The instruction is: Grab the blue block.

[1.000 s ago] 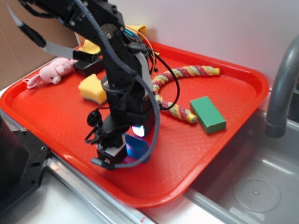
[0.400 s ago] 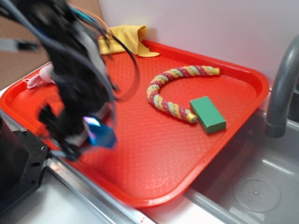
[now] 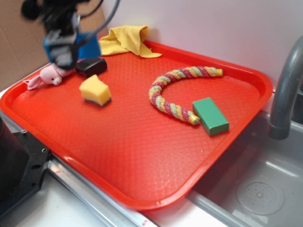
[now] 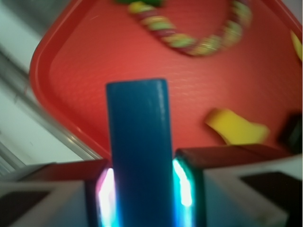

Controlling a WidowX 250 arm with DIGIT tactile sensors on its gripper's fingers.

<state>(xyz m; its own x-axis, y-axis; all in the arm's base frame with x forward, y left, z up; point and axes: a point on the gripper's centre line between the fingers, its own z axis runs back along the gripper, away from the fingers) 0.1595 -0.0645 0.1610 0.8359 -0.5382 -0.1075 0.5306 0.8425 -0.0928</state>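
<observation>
The blue block (image 4: 138, 142) stands upright between my two glowing pads, and my gripper (image 4: 142, 189) is shut on it. In the exterior view the gripper (image 3: 66, 45) hangs blurred high over the tray's far left corner, with the blue block (image 3: 87, 46) showing beside it, lifted well off the red tray (image 3: 142, 156). The arm above it is cut off by the frame's top edge.
On the tray lie a yellow sponge wedge (image 3: 95, 90), a black object (image 3: 91, 65), a pink plush toy (image 3: 49, 75), a yellow cloth (image 3: 127, 39), a coloured rope (image 3: 177, 90) and a green block (image 3: 210, 116). A grey faucet (image 3: 286, 85) and a sink (image 3: 255, 189) are at right.
The gripper has lifted the blue block from the tray's front and swung it up and back to the far left corner. The sponge, black object and plush toy are uncovered now.
</observation>
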